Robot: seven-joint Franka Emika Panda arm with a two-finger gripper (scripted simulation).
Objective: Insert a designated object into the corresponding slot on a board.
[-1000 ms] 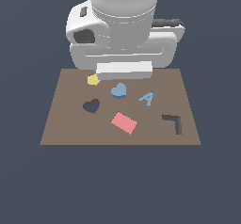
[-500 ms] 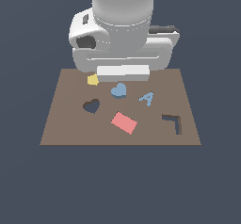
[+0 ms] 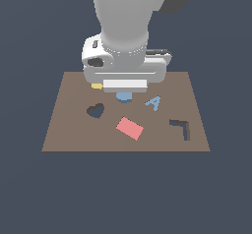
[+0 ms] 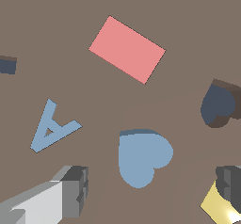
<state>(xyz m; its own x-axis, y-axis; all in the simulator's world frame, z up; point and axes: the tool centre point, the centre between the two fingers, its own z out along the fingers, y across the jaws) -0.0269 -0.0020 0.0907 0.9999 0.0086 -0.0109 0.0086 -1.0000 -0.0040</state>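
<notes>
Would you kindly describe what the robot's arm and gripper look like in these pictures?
The arm is a thick, smooth, light grey cylinder with a darker grey joint near the top. Its gripper has a boxy white body and two blocky dark grey fingers with ridged pads. No cables or markings are visible.

A simulated test scene: a flat brown board (image 3: 74,134) floats in featureless dark blue-grey emptiness, without room or furniture.

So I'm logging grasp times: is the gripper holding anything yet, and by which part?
Nothing is held. In the wrist view the gripper is open, its fingers either side of the blue heart block, which lies flat on the board, untouched.
</notes>
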